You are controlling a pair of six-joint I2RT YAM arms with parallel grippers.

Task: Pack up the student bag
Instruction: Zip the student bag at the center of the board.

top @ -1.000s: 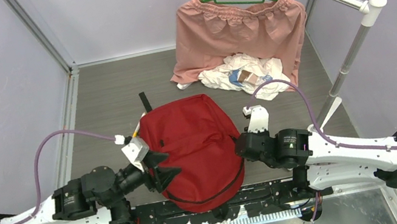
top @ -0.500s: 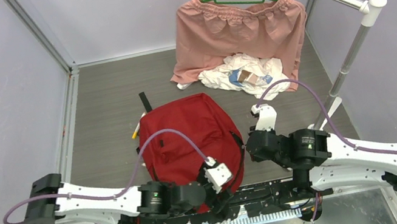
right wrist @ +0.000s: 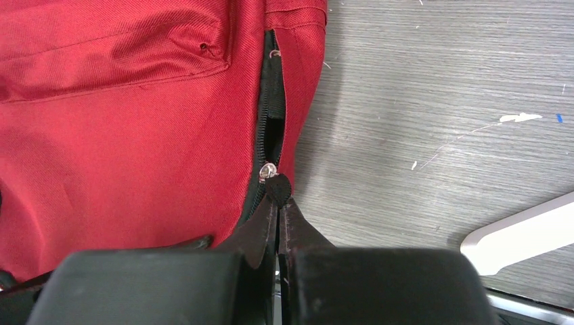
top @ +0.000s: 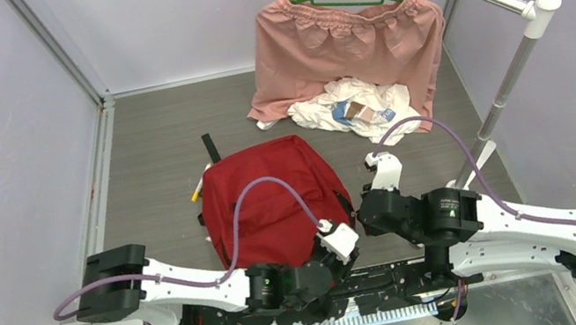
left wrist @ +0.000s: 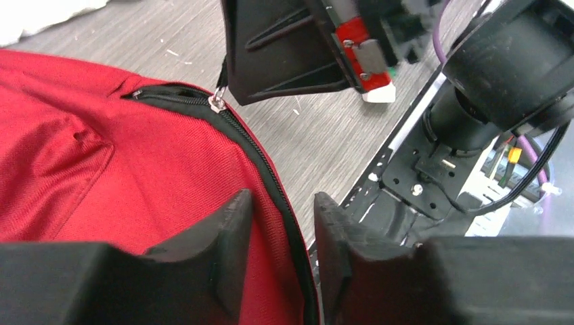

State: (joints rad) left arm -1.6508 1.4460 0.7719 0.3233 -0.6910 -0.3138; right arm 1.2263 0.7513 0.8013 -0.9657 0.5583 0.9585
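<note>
Locating student bag flat on the worktop, centre, close to the near edge, between both arms.

Reading right gripper as pressed together, pinching the black zipper pull on the bag's right side, with a short stretch of zipper gaping beyond it.

Reading left gripper as spread, astride the zipped seam at the bag's near-right corner, clamped on nothing, just beside the right gripper.

Judging step as opening the main zip. Cannot tell contents.

Risks, by judgement only:
- Could drag the whole bag instead of running the slider, given soft fabric and no anchoring grip on it yet.
- Could lose the pull: thin tab, caught only at the fingertips, likely to slip under a tug off the line of the curved seam.
- Could jam the slider by closing the left gripper straight onto the teeth ahead of it. Safer to pinch red fabric beside the seam.
- Could knock the two grippers together, working this near at one corner.
- Could snag the purple cable, draped over the bag, on the fabric.
- Could shove the bag over the near edge onto the arm bases.
</note>
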